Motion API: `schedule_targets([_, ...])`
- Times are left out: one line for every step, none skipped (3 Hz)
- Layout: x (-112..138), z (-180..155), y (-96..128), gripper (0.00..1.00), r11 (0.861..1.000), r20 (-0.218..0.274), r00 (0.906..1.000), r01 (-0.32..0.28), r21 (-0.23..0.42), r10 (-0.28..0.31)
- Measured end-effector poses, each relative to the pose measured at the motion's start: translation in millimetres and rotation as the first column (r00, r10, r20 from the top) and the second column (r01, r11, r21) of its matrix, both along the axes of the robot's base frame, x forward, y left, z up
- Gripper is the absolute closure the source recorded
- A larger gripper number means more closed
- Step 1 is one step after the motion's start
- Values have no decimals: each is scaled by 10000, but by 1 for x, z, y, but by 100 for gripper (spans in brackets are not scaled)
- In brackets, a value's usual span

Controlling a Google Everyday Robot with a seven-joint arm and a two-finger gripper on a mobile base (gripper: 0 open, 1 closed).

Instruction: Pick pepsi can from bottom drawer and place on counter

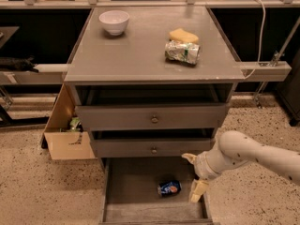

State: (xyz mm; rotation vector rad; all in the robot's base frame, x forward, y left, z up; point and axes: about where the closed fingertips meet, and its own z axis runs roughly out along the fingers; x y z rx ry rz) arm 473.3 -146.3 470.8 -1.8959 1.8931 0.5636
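Note:
The pepsi can is small and blue with a round logo. It lies on its side on the floor of the open bottom drawer, right of the middle. My gripper hangs over the drawer's right side, just right of the can and not touching it. Its two cream fingers are spread apart, one near the drawer front above and one low by the right wall. It holds nothing. The counter is the grey top of the cabinet above.
On the counter stand a white bowl, a yellow sponge and a green-and-white foil snack bag. Two shallower drawers with round knobs sit above the bottom one. A cardboard box stands left of the cabinet.

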Motion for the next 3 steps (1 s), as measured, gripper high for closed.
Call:
schedule_targets([22, -58, -8, 0, 9982, 116, 9996, -280, 535, 274])
schedule_targets([34, -122, -9, 0, 9915, -4, 9983, -578, 1166, 582])
schedule_targets([46, -193, -7, 0, 9841, -208, 9974, -642, 1655, 686])
